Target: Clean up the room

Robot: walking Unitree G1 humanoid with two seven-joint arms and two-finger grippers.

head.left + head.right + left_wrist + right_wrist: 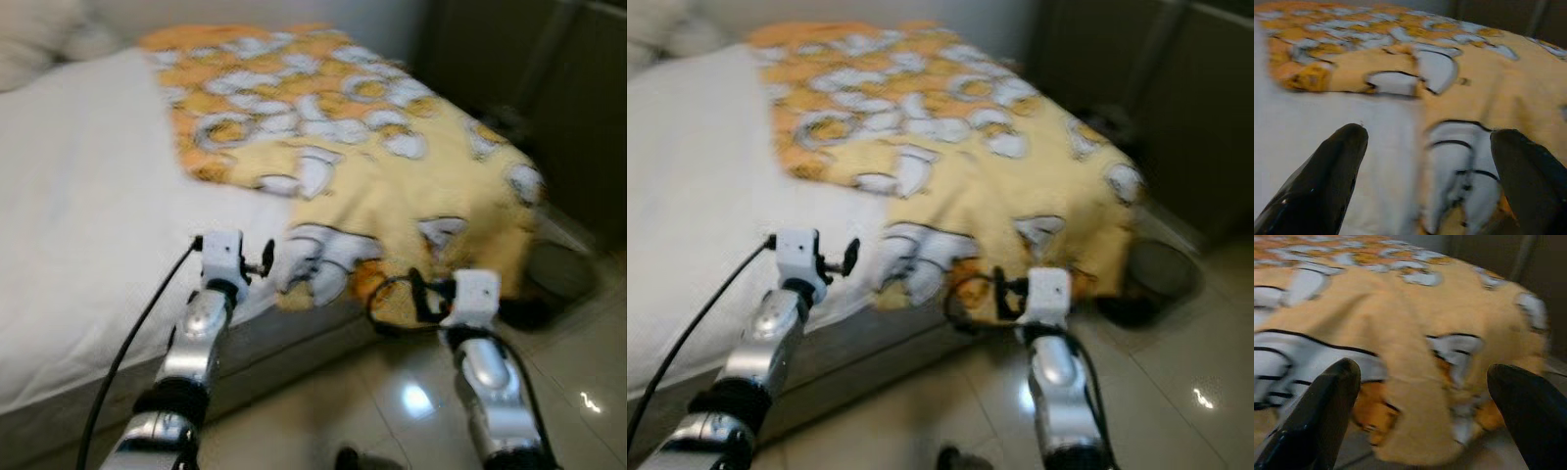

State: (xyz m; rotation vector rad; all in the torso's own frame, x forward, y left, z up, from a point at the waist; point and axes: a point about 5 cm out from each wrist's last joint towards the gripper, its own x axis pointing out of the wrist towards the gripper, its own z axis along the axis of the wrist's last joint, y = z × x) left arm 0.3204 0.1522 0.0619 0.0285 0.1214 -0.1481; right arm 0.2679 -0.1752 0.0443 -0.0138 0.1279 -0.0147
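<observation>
Nearest the head camera: two silver arms, raised over glossy floor tiles (411, 392) toward a bed (78, 225). Beyond them, white bed sheet on the left; on the right, spread crookedly, a yellow-orange patterned blanket (392, 176), its near corner spilling over the bed's edge toward the floor. Left claw (1430, 171) wide open, empty, poised above the seam where blanket meets sheet. Right claw (1425, 406) likewise spread wide, holding nothing, facing the drooping corner. Likely step: reaching for the blanket to straighten or fold it. Next: close in on the near hem, each claw pinching a separate stretch. Open floor to the right of the bed; dark wall (549, 98) near the far right corner, so little room there.
</observation>
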